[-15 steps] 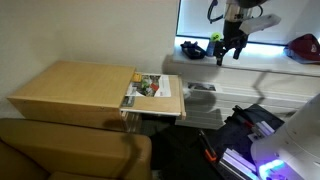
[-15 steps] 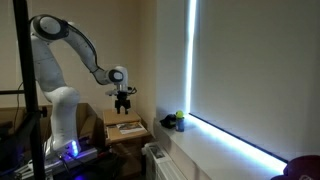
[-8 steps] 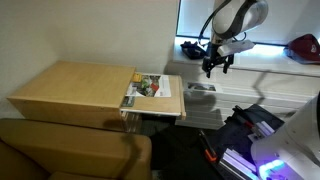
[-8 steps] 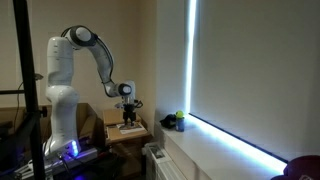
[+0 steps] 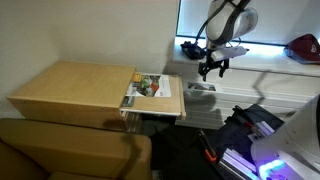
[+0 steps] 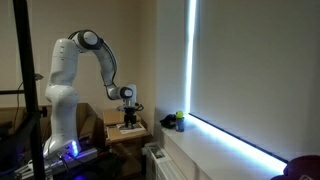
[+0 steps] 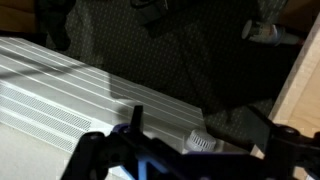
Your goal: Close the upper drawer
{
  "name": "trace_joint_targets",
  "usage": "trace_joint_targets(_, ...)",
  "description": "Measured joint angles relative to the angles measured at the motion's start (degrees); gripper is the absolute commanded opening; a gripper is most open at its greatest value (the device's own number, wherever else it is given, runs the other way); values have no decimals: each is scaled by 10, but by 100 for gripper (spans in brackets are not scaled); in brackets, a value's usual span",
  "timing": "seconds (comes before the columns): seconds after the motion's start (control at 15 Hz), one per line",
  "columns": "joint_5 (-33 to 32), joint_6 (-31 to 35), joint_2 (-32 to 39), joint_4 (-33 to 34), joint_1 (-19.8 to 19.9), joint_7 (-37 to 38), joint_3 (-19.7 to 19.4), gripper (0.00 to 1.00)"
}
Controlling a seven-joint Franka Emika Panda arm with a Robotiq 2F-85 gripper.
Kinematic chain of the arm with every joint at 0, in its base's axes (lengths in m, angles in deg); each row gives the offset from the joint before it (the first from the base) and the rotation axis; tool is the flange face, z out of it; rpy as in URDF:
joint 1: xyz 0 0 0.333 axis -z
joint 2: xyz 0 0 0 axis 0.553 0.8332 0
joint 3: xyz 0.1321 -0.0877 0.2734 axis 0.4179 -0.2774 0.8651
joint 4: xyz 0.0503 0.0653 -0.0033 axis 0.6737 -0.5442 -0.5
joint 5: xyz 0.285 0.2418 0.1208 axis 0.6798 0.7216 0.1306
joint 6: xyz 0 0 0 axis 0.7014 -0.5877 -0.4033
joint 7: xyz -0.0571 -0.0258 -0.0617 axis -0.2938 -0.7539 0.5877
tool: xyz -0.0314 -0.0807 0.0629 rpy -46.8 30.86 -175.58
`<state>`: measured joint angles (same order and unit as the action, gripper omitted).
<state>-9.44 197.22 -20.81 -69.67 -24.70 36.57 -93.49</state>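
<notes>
The upper drawer (image 5: 153, 90) stands pulled out of the light tan wooden cabinet (image 5: 70, 88), with green-red clutter showing inside its pale rim. It also shows in an exterior view (image 6: 130, 126) as a pale slab below the gripper. My gripper (image 5: 211, 71) hangs open and empty in the air, beyond the drawer's front and a little above it, apart from it. In an exterior view (image 6: 128, 106) it sits just above the drawer. In the wrist view the two dark fingers (image 7: 185, 165) are spread wide with nothing between them.
A white ribbed radiator (image 7: 70, 95) with a round knob (image 7: 200, 142) lies under the gripper. A long white ledge (image 5: 270, 68) carries a green object (image 5: 190, 47) and a red thing (image 5: 303, 47). A brown sofa (image 5: 70, 150) is in front.
The gripper has come down from near the window and moved toward the open drawer, most of it in the first half second. The drawer has not moved.
</notes>
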Motion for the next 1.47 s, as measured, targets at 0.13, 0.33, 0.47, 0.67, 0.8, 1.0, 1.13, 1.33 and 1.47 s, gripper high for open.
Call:
trace_joint_targets(0.13,8,59,41,-1,-1,19,-8,100)
trace_joint_targets(0.33,10,153,114,7,-26,68,-36,100)
trace_joint_targets(0.47,44,198,158,16,-51,80,-45,100)
trace_joint_targets(0.67,98,210,209,36,-82,75,-44,100)
trace_joint_targets(0.8,107,210,211,38,-90,71,-48,100)
trace_joint_targets(1.0,111,208,210,38,-93,70,-55,100)
trace_joint_targets(1.13,127,204,226,49,-112,72,-70,100)
trace_joint_targets(1.33,171,228,267,75,-118,72,-50,100)
trace_joint_targets(1.47,199,244,289,93,-118,72,-29,100)
